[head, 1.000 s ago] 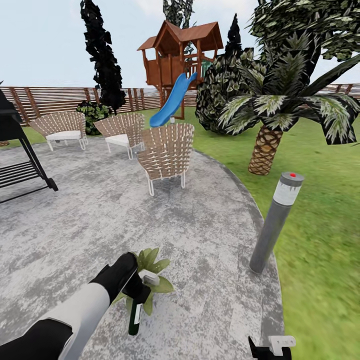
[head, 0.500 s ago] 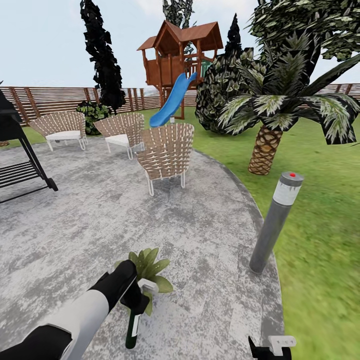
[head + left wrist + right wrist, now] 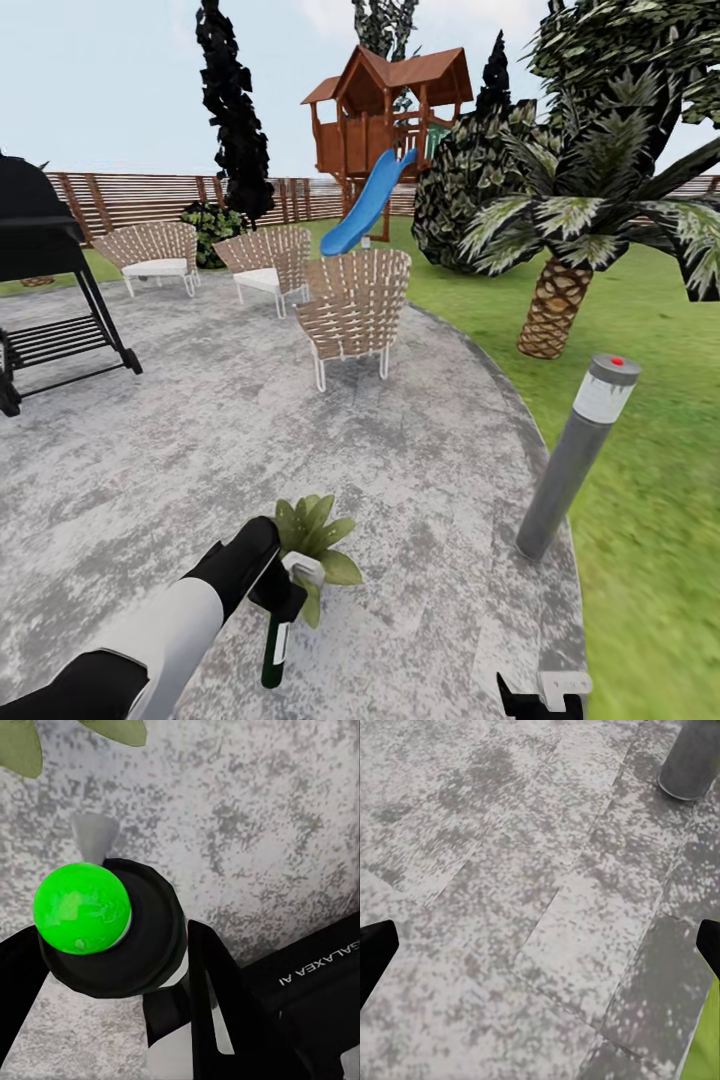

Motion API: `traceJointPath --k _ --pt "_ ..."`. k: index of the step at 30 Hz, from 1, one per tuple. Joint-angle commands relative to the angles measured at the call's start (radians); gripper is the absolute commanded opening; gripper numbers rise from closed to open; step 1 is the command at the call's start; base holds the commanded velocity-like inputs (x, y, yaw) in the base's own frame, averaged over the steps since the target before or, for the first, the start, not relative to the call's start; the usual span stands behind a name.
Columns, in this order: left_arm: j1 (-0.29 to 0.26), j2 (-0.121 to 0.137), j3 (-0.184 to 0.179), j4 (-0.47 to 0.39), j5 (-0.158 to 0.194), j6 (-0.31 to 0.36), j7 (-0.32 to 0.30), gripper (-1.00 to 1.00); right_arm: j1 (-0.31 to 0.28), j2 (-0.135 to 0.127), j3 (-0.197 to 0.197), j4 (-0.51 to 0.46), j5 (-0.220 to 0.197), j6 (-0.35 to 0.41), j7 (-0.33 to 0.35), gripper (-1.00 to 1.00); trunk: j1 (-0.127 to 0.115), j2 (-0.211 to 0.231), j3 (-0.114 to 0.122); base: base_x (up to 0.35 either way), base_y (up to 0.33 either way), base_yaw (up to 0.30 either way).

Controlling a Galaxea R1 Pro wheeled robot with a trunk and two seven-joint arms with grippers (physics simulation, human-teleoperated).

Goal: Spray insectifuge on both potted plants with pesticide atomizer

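Left arm [image 3: 150, 630]: white forearm shell w/ black wrist and elbow, black gripper [image 3: 112, 1020] housing stamped "GALAXEA AI" at 4 o'clock, wrist view.

garden | lawn [image 3: 650, 420] | patio [image 3: 250, 440] | fence [image 3: 130, 195] | playhouse slide [image 3: 365, 200]

Three wicker chairs [image 3: 352, 310], one potted plant [image 3: 314, 535], one atomizer [image 3: 277, 640], one bollard lamp [image 3: 578, 455].

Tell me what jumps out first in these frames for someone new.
Low in the head view, the left gripper grips the pesticide atomizer right beside a small potted plant on the grey patio. Behind stands a wooden playhouse with a blue slide, with a big palm on the lawn at the right and a grey bollard lamp at the patio's edge.
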Motion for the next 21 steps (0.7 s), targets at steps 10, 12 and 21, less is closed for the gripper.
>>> traceJointPath --k 10,12,21 --pt "0.001 -0.001 0.003 -0.064 -0.005 0.001 -0.009 -1.0 -0.001 0.001 -0.007 0.0 0.006 -0.002 0.009 1.0 0.0 0.0 -0.001 0.148 -0.089 0.006" --pt "0.001 0.0 0.001 -0.06 -0.008 0.001 -0.009 -1.0 -0.001 0.001 -0.007 0.0 0.006 -0.002 0.009 1.0 0.0 0.0 -0.001 0.064 -0.2 0.0" --pt "0.001 0.002 -0.001 -0.052 -0.009 0.008 -0.008 -1.0 -0.001 0.001 -0.007 0.0 0.004 -0.003 0.009 1.0 0.0 0.0 -0.001 -0.09 -0.262 0.0"
